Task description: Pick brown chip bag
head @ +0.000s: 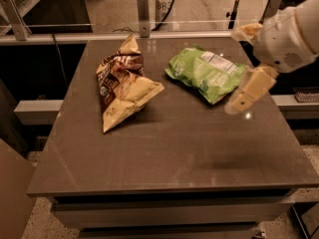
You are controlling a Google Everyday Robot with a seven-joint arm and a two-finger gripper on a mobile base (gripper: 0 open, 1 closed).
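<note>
The brown chip bag (122,86) lies puffy and crumpled on the left half of the dark table (164,153), dark brown at the top and tan-yellow at the bottom. My gripper (235,69) hangs above the table's right side, by the right end of the green bag and well to the right of the brown bag. Its two tan fingers (247,91) stand wide apart, open and empty. The white arm comes in from the upper right.
A flat light-green bag with a white label (206,72) lies at the back right of the table, between my gripper and the brown bag. A metal rail (144,24) runs behind the table's far edge. The table's front edge has drawers below it.
</note>
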